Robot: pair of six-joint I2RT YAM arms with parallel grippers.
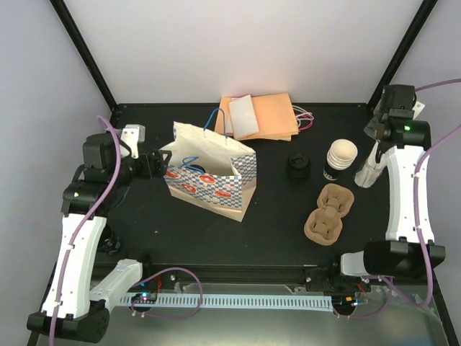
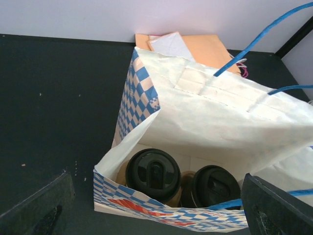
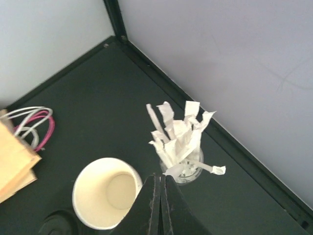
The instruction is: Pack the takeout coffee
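Observation:
Two takeout coffee cups with round black lids (image 2: 153, 174) (image 2: 215, 186) stand side by side inside the open blue-checked paper bag (image 1: 216, 180). My left gripper (image 2: 156, 205) is open, its fingers (image 2: 39, 210) spread wide at the bag's near end; in the top view it (image 1: 158, 164) sits at the bag's left end. My right gripper (image 3: 160, 196) is shut above a glass of paper-wrapped straws (image 3: 183, 147), at the back right (image 1: 373, 135). One wrapper end lies at its tips; I cannot tell whether it is pinched.
A stack of cream cups (image 1: 340, 160) stands beside the straw glass (image 1: 366, 173). A small black-lidded item (image 1: 297, 167) sits left of the stack. The brown pulp carrier (image 1: 329, 213) lies nearer the front. Orange flat bags (image 1: 263, 115) lie at the back.

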